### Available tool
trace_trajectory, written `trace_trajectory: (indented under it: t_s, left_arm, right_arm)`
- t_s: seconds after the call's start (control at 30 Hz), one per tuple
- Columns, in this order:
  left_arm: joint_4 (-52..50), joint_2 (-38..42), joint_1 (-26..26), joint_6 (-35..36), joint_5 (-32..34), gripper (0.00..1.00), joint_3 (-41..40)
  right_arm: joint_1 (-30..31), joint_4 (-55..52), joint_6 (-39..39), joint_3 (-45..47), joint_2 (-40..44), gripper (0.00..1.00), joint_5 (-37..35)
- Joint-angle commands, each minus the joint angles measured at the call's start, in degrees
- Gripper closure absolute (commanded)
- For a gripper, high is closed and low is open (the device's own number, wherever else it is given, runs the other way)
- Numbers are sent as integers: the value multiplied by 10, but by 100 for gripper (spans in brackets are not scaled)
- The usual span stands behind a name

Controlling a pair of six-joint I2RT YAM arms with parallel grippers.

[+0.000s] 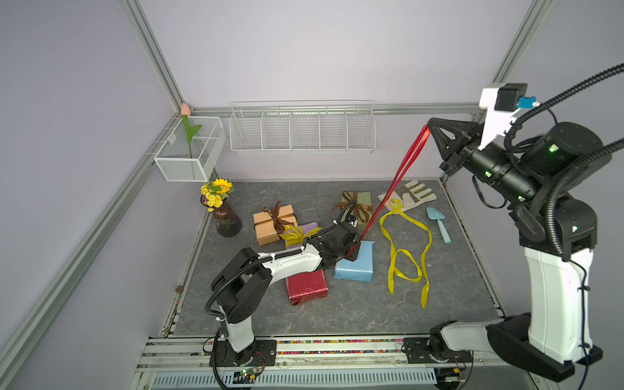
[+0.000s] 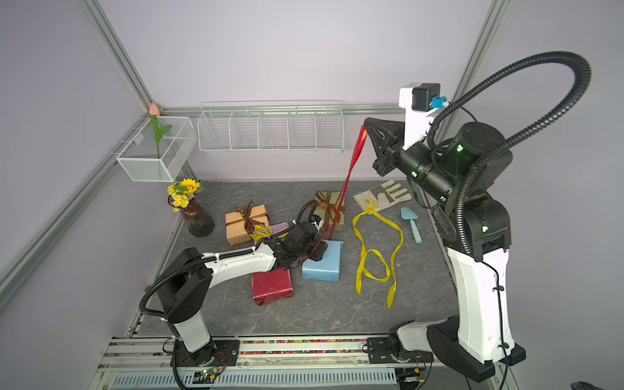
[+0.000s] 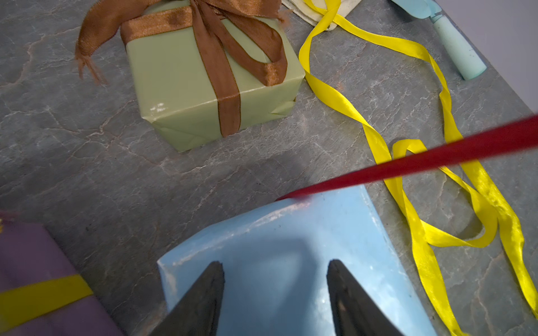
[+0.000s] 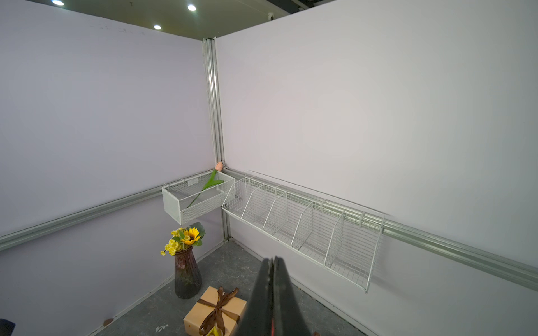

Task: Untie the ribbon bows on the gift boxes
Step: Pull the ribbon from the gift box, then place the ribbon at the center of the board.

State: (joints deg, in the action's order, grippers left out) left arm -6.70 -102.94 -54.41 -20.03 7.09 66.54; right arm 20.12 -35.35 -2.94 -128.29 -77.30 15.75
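Red satin is pinched between my right jaws, which are closed tight on the red ribbon [image 3: 407, 163] high above the desk [image 1: 337, 314], well out from the back wall. Its two strands run taut down to the far edge of the light blue box [image 1: 358, 273].

My left jaws stand part open and grip nothing. Their tips press on the top of that box, I judge to pin it so the pull draws ribbon off rather than lifting the parcel.

The taut strands pass over the olive green box [image 1: 363, 201], whose brown bow is tied, as are the bows on the tan box [image 1: 266, 229] and the lilac box [image 1: 312, 228]. The red box [image 1: 306, 287] sits bare just in front of my left arm.

A loose yellow ribbon [image 1: 405, 256] sprawls beside the blue box, toward the trowel [image 1: 439, 223] and glove [image 1: 410, 194].

My right arm is raised high, well clear of the wire basket [image 1: 302, 130], so I judge little pull remains upward. The front of the desk offers open room.
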Motion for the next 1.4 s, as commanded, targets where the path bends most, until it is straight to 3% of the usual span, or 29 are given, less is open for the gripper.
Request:
trace_trajectory:
  t_s: [0.0, 0.13, 0.53, 0.73, 1.0, 1.37]
  left_arm:
    - [-57, -39, -3, -19, -12, 41, -22]
    - [-52, -44, -3, -26, -17, 41, -20]
    - [-49, -75, 0, -32, -10, 41, 1]
    - [-46, -103, 36, -31, -14, 41, 24]
    - [-68, -92, 56, 6, -7, 40, 46]
    - [-80, -55, 55, 4, -16, 40, 49]
  right_arm:
    - [-4, 26, 37, -23, 22, 93, -32]
    - [-3, -15, 62, -70, 17, 93, -53]
    - [-3, -29, 116, -79, 41, 93, -118]
    - [-3, -39, 139, -73, 52, 93, -154]
    - [-3, -30, 177, -61, 85, 93, -208]
    - [-4, -18, 220, -6, 97, 93, -299]
